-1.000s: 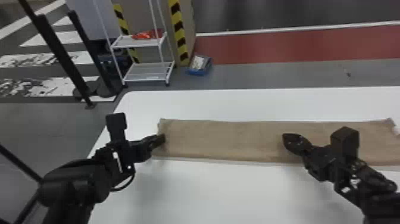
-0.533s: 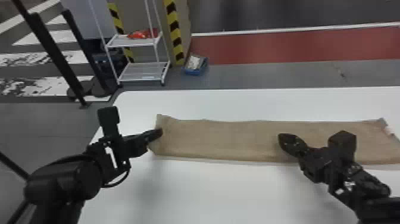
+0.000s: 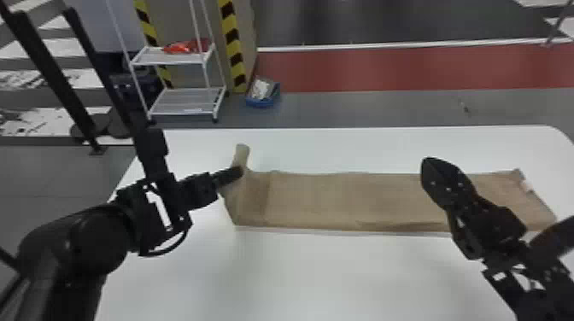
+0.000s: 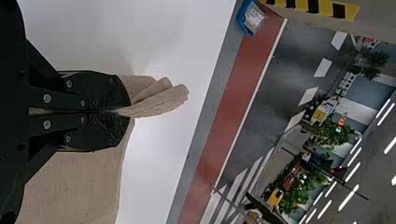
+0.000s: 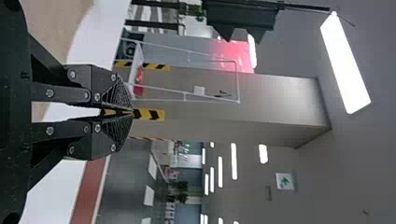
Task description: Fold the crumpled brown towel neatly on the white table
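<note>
The towel (image 3: pixel 333 198) looks soft, best held by its end; our left gripper (image 4: pixel 123 111) pinches there; our right gripper (image 5: pixel 126 112) is just opening, empty.

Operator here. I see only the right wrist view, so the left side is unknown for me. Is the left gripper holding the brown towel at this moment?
Observer: Yes, the left gripper has the brown towel pinched between its fingers.

Operator: Thank you. At which part of the towel is this grip?

Observer: At the towel's left end; the head view shows a narrow piece of it sticking up beyond the fingers.

Operator: I understand. And the rest of the towel, how does it lie?

Observer: As a long, mostly flat strip across the white table, running on to the robot's right, past where the right gripper appears in the head view.
</note>
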`<state>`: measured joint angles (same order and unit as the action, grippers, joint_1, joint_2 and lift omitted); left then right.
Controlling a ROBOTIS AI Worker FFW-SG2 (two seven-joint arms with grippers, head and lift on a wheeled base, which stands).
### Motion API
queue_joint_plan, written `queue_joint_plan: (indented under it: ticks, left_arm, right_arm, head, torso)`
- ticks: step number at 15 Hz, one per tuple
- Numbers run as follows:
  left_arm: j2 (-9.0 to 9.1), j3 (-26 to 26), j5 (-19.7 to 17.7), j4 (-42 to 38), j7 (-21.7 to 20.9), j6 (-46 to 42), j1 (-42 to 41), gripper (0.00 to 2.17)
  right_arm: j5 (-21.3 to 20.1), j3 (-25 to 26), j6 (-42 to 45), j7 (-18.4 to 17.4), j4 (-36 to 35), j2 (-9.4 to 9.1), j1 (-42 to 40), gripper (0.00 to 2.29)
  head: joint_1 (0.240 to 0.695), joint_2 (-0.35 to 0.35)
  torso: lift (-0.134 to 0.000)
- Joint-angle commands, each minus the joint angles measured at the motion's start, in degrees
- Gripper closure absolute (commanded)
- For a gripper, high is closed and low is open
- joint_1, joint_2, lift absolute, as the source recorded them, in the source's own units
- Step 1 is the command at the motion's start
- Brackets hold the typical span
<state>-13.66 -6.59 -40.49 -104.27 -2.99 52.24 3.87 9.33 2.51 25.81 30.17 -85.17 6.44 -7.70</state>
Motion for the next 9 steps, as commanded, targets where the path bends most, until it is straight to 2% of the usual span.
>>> queue_joint_plan:
  ticks: [1, 3, 4, 5, 6, 7, 9]
  left_arm:
    - [3.9, 4.7, -0.2, -2.5, 2.8, 0.8, 0.0, 1.38]
    - [6.71, 10.7, 1.7, -3.0, 5.6, -0.2, 0.0, 1.38]
    - [9.0, 13.8, 4.7, -2.4, 6.9, -2.0, 0.4, 1.38]
    - [11.37, 16.7, 8.2, -0.9, 8.2, -4.5, 1.1, 1.38]
    - [13.39, 18.3, 10.1, 1.5, 8.4, -6.0, 2.2, 1.38]
    - [13.81, 19.9, 11.0, 3.9, 8.8, -7.8, 3.2, 1.38]
    - [13.81, 22.9, 11.7, 6.3, 10.2, -11.0, 4.2, 1.38]
  right_arm:
    - [4.9, 4.2, 8.7, 0.0, -2.9, 1.12, -4.3, 0.0]
    - [11.6, 7.3, 15.2, 0.1, -3.3, 3.76, -7.4, 0.07]
    - [14.6, 9.4, 17.6, 0.5, -3.1, 4.73, -8.8, 0.08]
    - [16.2, 11.5, 18.7, 1.4, -2.0, 4.9, -9.3, 0.09]
    - [17.7, 12.9, 18.9, 2.7, -0.7, 5.16, -9.3, 0.09]
    - [19.0, 14.2, 19.9, 3.8, 0.5, 5.69, -9.4, 0.09]
    - [20.9, 15.8, 20.5, 5.3, 1.7, 6.13, -9.9, 0.09]
  head:
    - [0.695, 0.063]
    - [0.695, -0.049]
    - [0.695, -0.093]
    - [0.695, -0.149]
    - [0.695, -0.205]
    - [0.695, -0.295]
    - [0.695, -0.35]
  torso:
    - [-0.124]
    - [-0.124]
    - [-0.124]
    - [-0.124]
    - [-0.124]
    - [-0.124]
    - [-0.124]
